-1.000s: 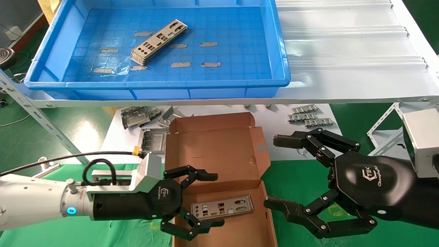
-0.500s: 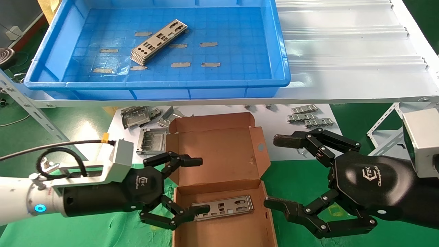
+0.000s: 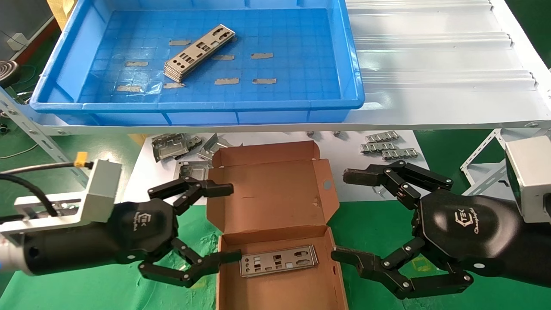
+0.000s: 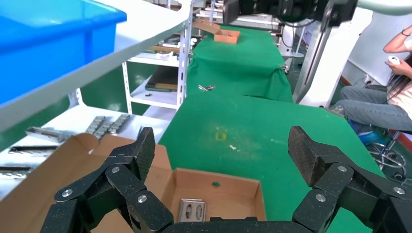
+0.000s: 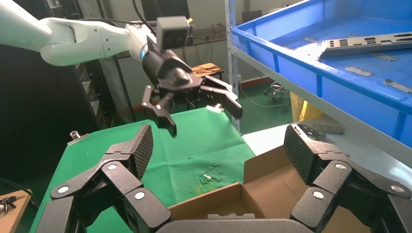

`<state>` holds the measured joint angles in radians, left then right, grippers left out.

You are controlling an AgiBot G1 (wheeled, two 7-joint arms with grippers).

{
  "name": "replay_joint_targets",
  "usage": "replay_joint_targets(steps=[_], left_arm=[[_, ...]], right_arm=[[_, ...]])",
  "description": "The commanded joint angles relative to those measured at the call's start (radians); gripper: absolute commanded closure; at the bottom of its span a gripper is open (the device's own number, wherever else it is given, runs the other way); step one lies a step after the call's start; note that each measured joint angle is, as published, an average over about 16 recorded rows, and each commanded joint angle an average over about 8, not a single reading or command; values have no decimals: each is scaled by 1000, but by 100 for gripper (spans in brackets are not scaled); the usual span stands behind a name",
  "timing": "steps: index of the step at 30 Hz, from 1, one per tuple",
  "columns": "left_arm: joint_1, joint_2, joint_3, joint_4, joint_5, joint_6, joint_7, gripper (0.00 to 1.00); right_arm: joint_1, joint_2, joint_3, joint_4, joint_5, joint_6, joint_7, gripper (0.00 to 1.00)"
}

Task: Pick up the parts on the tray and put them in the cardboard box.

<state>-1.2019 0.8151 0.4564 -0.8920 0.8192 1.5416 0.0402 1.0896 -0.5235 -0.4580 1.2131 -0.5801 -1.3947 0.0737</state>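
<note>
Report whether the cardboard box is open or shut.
Open. The cardboard box has its lid folded back flat and side flaps spread, and one part lies flat on its exposed floor.

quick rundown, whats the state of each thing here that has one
cardboard box: lid open, flaps out.
part in the box: lying flat on the box floor, not held.
stack of parts: lying in the tray, untouched.
tray: on the white shelf, holding only that stack and bits of tape.
left end effector: open, empty, at the box's left edge.
right end effector: open, empty, just right of the box.
</note>
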Motion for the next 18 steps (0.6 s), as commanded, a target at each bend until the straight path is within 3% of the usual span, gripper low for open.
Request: replay_joint_targets(steps=[1,18], left_arm=[[11,-18,-15,-34,-8,-4,-20,0],[104,-166,-144,-320,-72,-37,-186,0]], right_arm=[[0,0,0,0,0,0,0,0],[0,0,0,0,0,0,0,0]])
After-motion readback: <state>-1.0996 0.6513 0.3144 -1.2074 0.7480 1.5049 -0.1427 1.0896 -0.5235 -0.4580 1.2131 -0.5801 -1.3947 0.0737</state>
